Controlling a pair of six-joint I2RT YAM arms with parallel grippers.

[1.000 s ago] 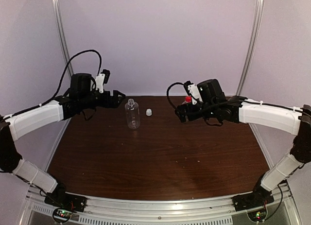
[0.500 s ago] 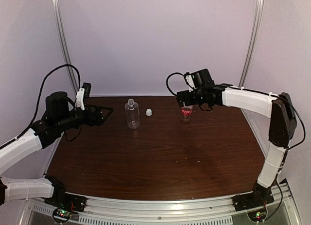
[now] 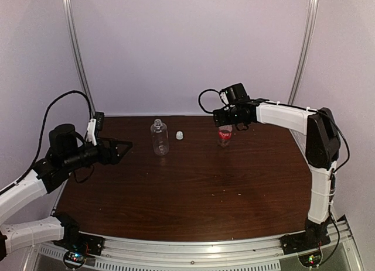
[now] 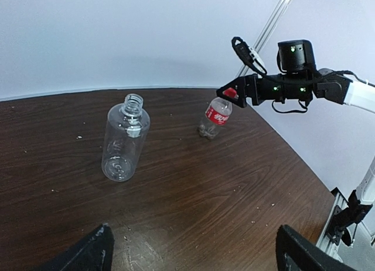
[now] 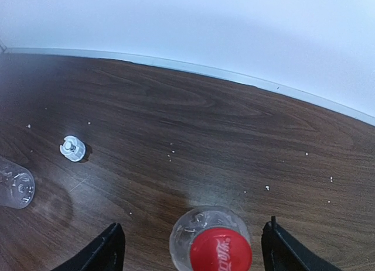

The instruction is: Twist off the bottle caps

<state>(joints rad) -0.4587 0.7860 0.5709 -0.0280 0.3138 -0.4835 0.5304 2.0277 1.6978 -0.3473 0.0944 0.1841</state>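
We see two bottles standing on the brown table [image 3: 193, 189]. The plain bottle [image 3: 159, 137] is clear and stands near the back of the table. Its mouth is open at the top, so its cap is off. The white cap [image 3: 180, 134] lies on the table just to the right of the plain bottle and does not touch it. Farther right of the plain bottle, past the white cap, stands the red-label bottle [image 3: 224, 136]. The red cap [image 5: 221, 251] sits on top of that bottle.

The right fingers [image 5: 111, 250] hang over the red-label bottle, off to the right of the plain bottle. They are spread apart, with one finger on each side of the red cap. We see a gap on both sides, so they do not touch the cap and they hold nothing.

The left fingers [image 4: 96, 253] are to the left of the plain bottle, well apart from it, and they point toward it. They are spread very wide and hold nothing. From the left wrist camera we see the plain bottle in front of them, with bare table in between.
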